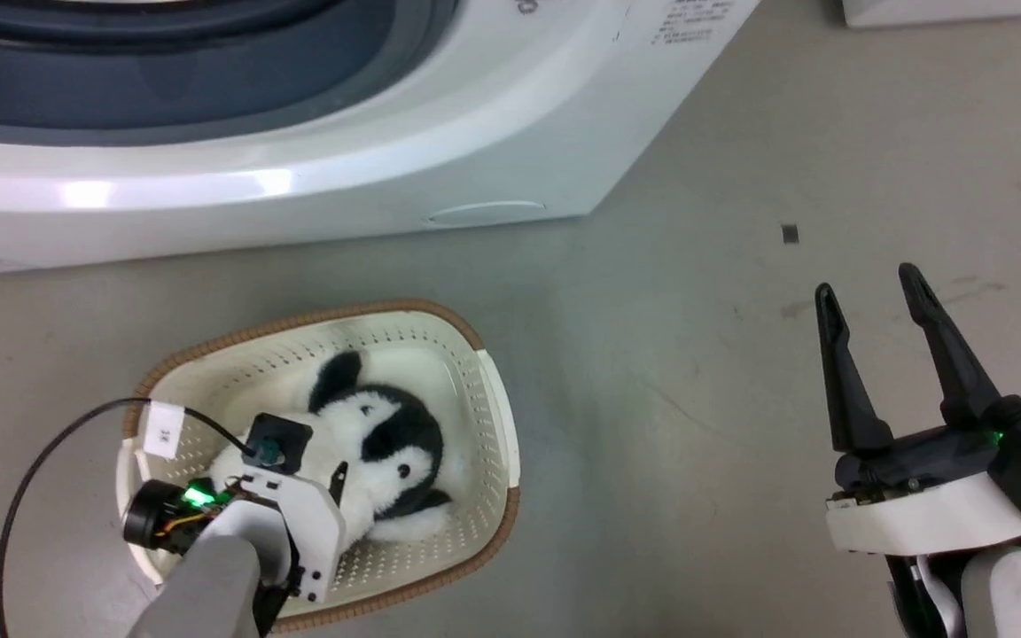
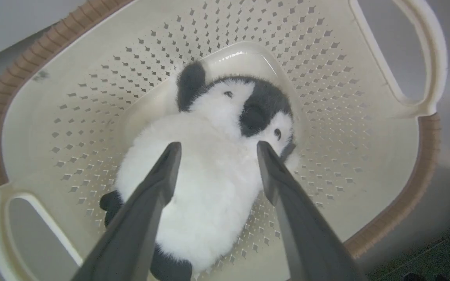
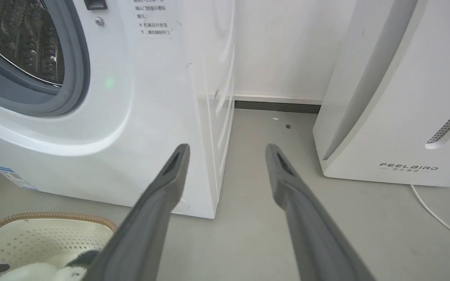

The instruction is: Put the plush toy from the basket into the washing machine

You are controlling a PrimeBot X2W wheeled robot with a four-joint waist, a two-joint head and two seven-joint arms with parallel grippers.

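Head view, lower left: the basket (image 1: 494, 390) sits on the floor (image 1: 697, 399), near the front of the washing machine (image 1: 298, 177), which spans the upper left. The plush toy (image 1: 386, 443) lies on the basket's bottom, black ear toward the frame's top. My left arm reaches down into the basket. In the left wrist view the left pincer (image 2: 215, 150) has its fingers apart, tips either side of the toy's white body; I cannot tell whether they touch the fur. Head view, lower right: right pincer (image 1: 867, 279), fingers apart, empty, over bare floor, well apart from the basket. Right wrist view, right side: a white FEELBIRD appliance (image 3: 385, 117).
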